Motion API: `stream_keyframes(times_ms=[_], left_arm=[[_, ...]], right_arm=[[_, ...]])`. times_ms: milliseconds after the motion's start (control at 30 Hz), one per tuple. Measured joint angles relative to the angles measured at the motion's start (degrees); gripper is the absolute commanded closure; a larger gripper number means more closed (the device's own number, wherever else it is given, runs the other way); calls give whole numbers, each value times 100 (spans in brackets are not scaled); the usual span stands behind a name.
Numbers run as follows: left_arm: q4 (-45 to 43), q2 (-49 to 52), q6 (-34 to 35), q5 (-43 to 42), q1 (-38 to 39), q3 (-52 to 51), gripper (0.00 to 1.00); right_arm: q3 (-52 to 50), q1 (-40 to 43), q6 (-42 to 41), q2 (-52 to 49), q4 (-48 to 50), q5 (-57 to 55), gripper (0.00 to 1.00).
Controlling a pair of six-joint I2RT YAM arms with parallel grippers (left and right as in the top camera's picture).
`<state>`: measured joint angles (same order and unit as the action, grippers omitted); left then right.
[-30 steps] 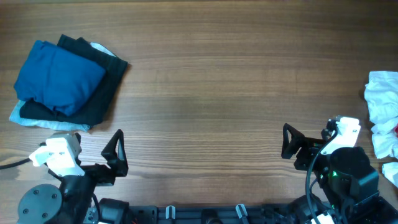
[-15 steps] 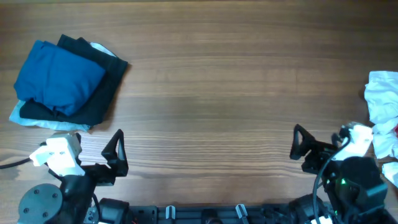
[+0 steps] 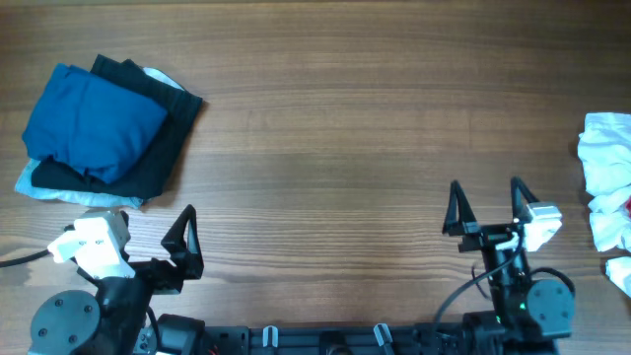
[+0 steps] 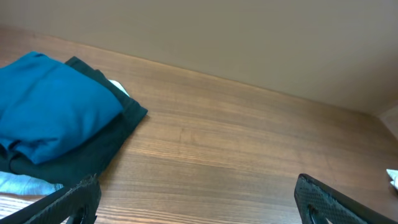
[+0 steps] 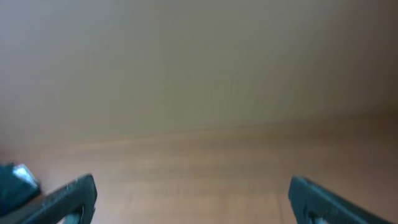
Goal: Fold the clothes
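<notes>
Clothes point(image 3: 97, 126) stacked just beyond L fingers point(image 3: 184, 239).

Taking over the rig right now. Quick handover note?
Left gripper: open, empty.
Right gripper: open, empty.
Done: deep-blue garment lies folded on top of the black one, with the pale blue one peeking out underneath, at far left.
Left: white-and-red garment sits crumpled at the overhead view's right edge, neither gripper touching it.
</notes>
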<state>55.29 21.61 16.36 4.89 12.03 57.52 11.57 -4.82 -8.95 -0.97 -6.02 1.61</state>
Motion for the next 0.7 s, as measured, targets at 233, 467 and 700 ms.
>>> stream_keyframes(times_ms=[233, 467, 700], left_arm=[[0, 0, 15, 0, 0, -4, 0], [-2, 0, 31, 0, 0, -4, 0], [-2, 0, 31, 0, 0, -4, 0]], right_arm=[[-1128, 4, 306, 2, 496, 120, 0], [-1121, 4, 326, 15, 601, 140, 0], [-1121, 4, 326, 15, 601, 140, 0]])
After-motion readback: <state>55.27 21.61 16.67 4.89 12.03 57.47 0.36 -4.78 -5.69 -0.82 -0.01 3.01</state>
